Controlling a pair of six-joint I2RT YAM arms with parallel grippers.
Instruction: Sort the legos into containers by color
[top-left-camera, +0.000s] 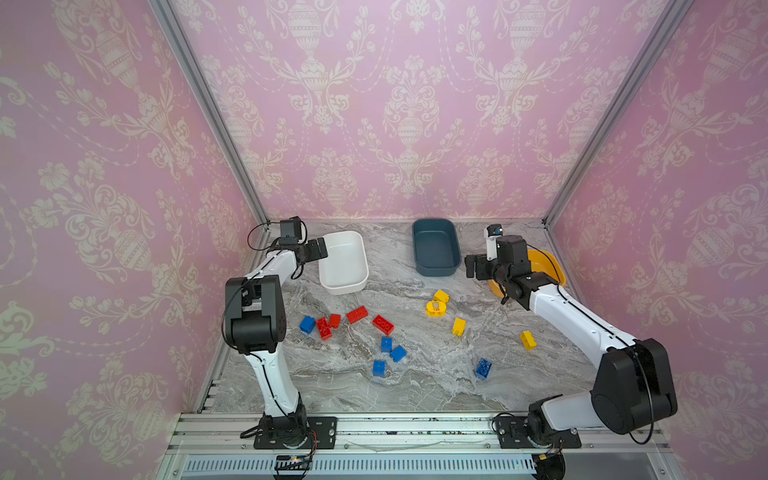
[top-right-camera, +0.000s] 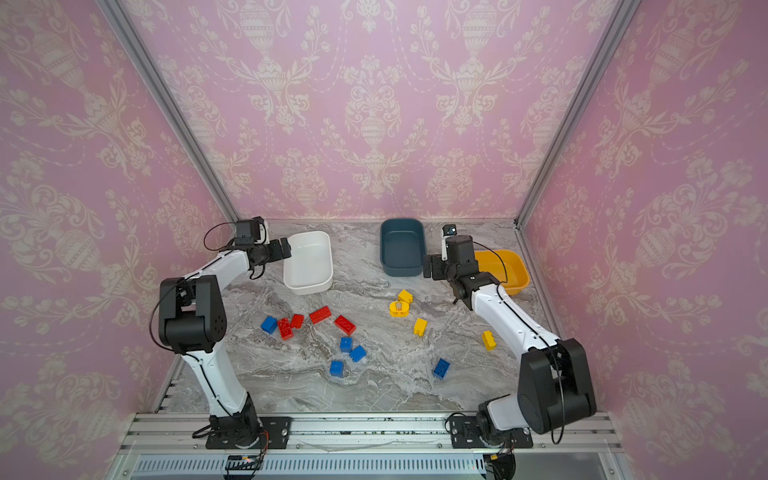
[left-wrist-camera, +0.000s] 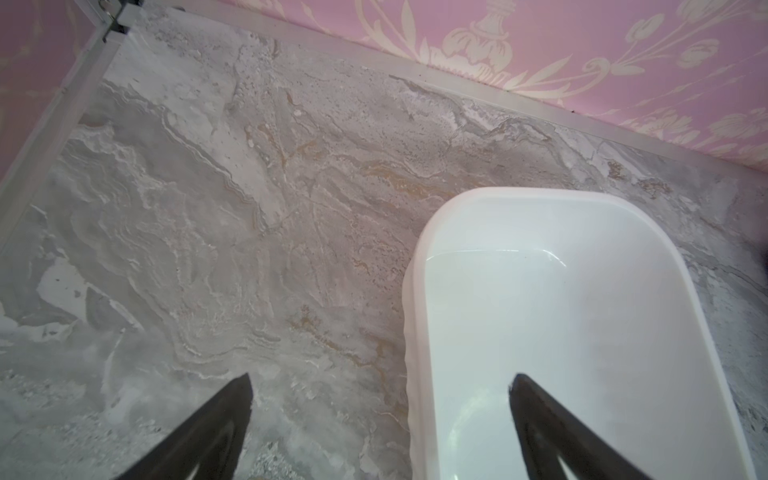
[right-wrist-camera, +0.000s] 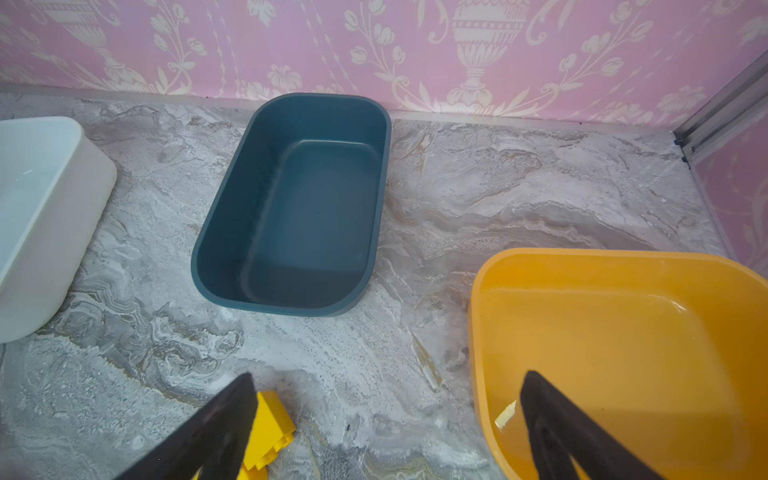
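1. Legos (top-left-camera: 383, 324) lie loose on the gray marbled worktop (top-left-camera: 332, 390), all thirteen outside the tubs, as both top views show.
2. Nearest the arm bases are blue bricks (top-left-camera: 379, 368): three clustered near the middle, and a lone blue brick (top-left-camera: 483, 368) off to the right.
3. A little farther back, four red bricks (top-left-camera: 357, 314) string out left of centre. A fifth blue one (top-left-camera: 307, 324) sits just beside the leftmost red.
4. On the right, four yellow pieces (top-left-camera: 459, 326) are scattered. Two lie well apart. Farther back a rounded piece (top-left-camera: 435, 308) with a sticker touches a yellow brick (top-left-camera: 441, 296).
5. The right tool (right-wrist-camera: 388, 373) hangs with its jaws spread wide and nothing between them. One finger is over the yellow tub (right-wrist-camera: 623, 324); the other hides part of a yellow brick.
6. The left tool (left-wrist-camera: 381, 375) is also wide open and empty. It straddles the rim of the white tub (left-wrist-camera: 582, 291), one finger over the inside and one over the worktop.
7. Farthest back stands the teal tub (top-left-camera: 436, 269), right of centre, with the white tub to its left. The yellow tub is at the right edge, partly hidden by the right arm (top-left-camera: 573, 316).
8. Behind everything rises a pink patterned wall (top-left-camera: 411, 124).
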